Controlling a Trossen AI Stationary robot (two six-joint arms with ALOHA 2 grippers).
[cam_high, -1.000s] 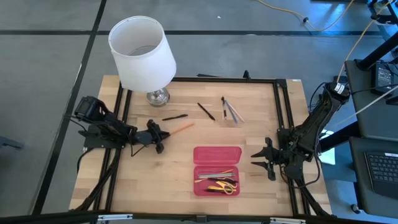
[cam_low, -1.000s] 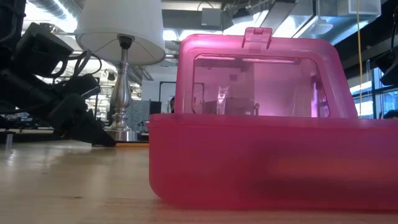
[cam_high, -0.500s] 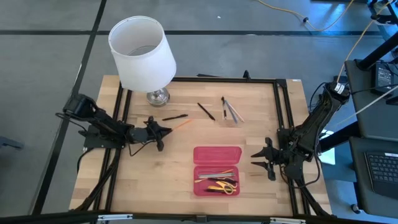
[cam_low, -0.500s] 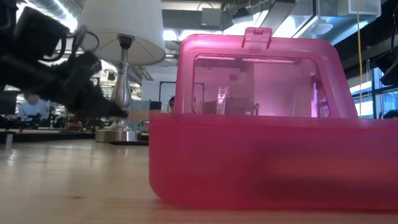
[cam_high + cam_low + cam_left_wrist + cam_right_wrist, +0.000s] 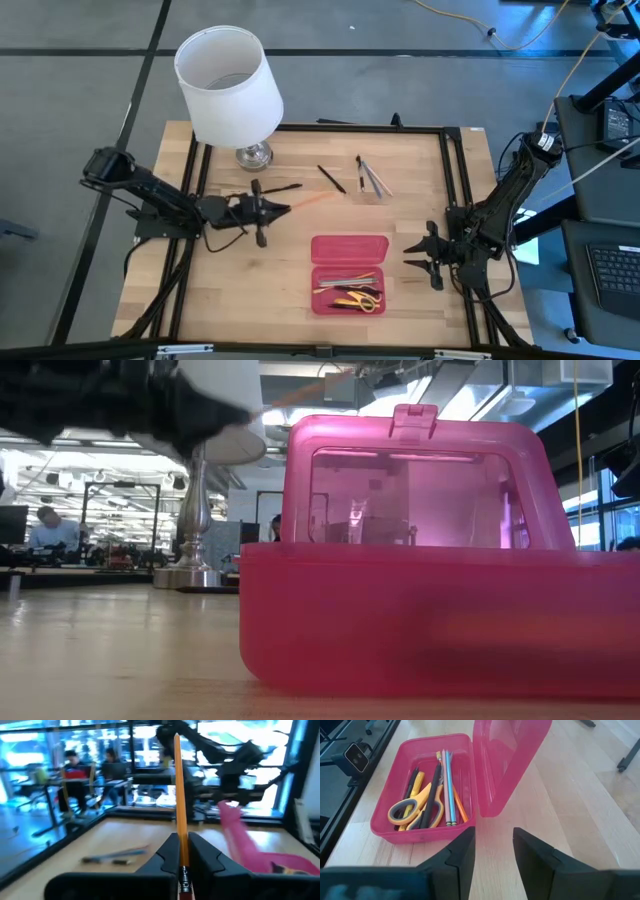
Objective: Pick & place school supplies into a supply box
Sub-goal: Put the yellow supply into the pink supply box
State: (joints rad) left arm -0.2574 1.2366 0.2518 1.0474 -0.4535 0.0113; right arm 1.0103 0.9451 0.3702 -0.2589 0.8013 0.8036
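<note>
Two claws | left claw (image 5: 268,208) clamps orange pencil (image 5: 310,199) aloft | right claw (image 5: 412,254) part-open, empty, beside pink supply box (image 5: 349,249)

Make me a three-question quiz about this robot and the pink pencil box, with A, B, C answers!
1. Where are the scissors?
A. in the pink pencil box
B. under the lamp
C. in the right gripper

2. What colour is the pencil in the left gripper?
A. green
B. orange
C. white

3. How is the box lid?
A. shut
C. missing
B. open

Answers: 1 A, they lie among the pens inside. 2 B, the wrist view shows it orange. 3 B, it stands raised behind the tray.
</note>
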